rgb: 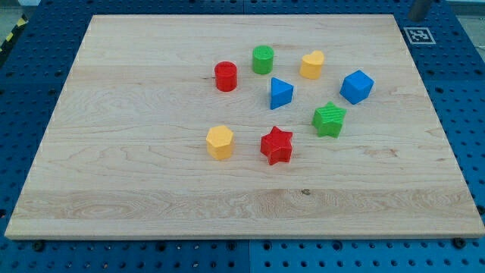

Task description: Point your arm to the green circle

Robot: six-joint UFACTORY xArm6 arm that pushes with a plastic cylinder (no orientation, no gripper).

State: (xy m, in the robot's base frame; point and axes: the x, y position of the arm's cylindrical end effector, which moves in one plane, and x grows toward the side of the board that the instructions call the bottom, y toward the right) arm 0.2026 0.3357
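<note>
The green circle (263, 59) is a short green cylinder at the top of the cluster, between the red cylinder (226, 76) on its left and the yellow heart-like block (311, 65) on its right. The blue triangle (281, 93) lies just below it. A short grey piece of my rod shows at the view's top right edge. My tip (417, 17) is there, just off the board's top right corner and far to the right of the green circle. It touches no block.
A blue cube (357, 86), a green star (329, 119), a red star (276, 145) and a yellow hexagon (220, 142) lie lower in the cluster. The wooden board (114, 189) rests on a blue pegboard. A black-and-white marker (417, 35) sits at its top right corner.
</note>
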